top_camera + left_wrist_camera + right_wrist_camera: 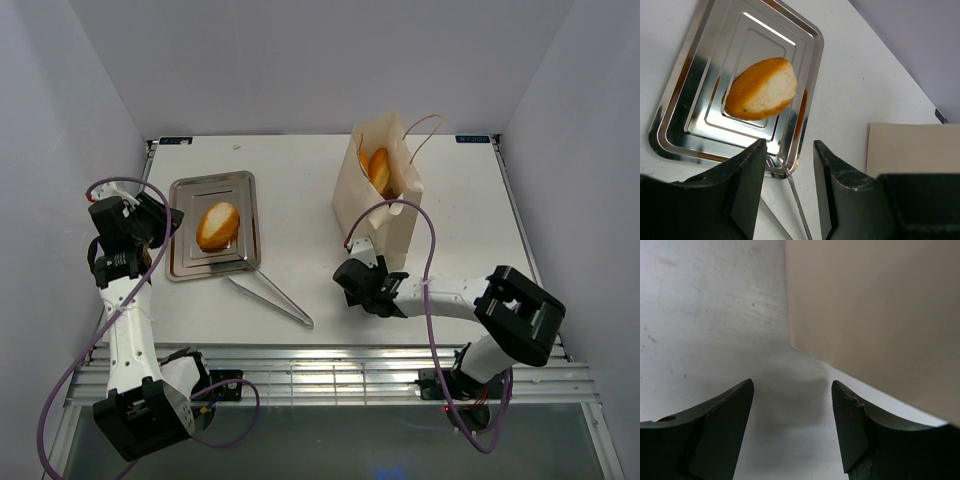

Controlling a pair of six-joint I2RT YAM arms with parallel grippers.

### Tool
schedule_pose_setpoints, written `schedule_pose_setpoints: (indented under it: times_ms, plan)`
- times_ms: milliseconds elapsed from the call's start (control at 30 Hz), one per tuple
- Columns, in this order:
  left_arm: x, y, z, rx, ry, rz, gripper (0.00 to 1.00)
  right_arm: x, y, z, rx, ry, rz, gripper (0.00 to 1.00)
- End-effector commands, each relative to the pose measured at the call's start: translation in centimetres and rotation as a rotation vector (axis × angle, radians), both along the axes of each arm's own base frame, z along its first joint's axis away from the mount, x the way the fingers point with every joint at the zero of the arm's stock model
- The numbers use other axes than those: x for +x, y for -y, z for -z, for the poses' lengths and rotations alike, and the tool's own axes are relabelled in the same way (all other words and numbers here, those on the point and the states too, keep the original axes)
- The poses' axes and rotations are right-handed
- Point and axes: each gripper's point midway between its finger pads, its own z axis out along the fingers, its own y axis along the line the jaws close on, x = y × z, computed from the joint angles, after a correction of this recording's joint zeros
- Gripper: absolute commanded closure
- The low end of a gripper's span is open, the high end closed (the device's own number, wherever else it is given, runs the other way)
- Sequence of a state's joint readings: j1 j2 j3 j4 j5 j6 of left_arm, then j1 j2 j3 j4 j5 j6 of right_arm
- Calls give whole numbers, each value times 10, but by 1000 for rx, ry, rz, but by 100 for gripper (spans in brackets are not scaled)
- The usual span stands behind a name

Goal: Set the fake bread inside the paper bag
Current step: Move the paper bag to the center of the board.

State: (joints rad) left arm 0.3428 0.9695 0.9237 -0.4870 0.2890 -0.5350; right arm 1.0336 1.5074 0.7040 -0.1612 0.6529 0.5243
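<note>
One golden oval roll of fake bread lies in the steel tray. More fake bread shows inside the open top of the upright cream paper bag. My left gripper hangs open above the tray's left edge, short of the roll, with nothing between its fingers. My right gripper is open and empty, low over the table just in front of the bag's base.
Silver tongs lie on the table, running from the tray's near right corner toward the front edge. White walls enclose the table on the left, back and right. The right arm's purple cable loops past the bag.
</note>
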Motion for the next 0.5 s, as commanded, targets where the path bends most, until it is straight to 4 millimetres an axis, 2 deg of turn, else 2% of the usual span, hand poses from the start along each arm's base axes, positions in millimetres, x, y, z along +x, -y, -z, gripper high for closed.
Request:
schedule_pose_setpoints:
  times_ms: [0, 200, 233, 300, 367, 467]
  plan:
    - [0, 1, -7, 22, 23, 9, 47, 21, -5, 6, -43, 1, -23, 30]
    - [1, 2, -8, 24, 25, 17, 47, 58, -26, 1, -29, 23, -56, 30]
    - [1, 2, -7, 24, 24, 19, 47, 62, -28, 7, -42, 16, -58, 30]
    - [1, 2, -6, 28, 21, 20, 47, 74, -33, 6, -33, 19, -51, 30]
    - [1, 2, -5, 30, 19, 22, 47, 82, -29, 14, -44, 1, -35, 30]
    - [1, 2, -5, 27, 21, 24, 47, 95, -30, 17, -37, 2, -34, 30]
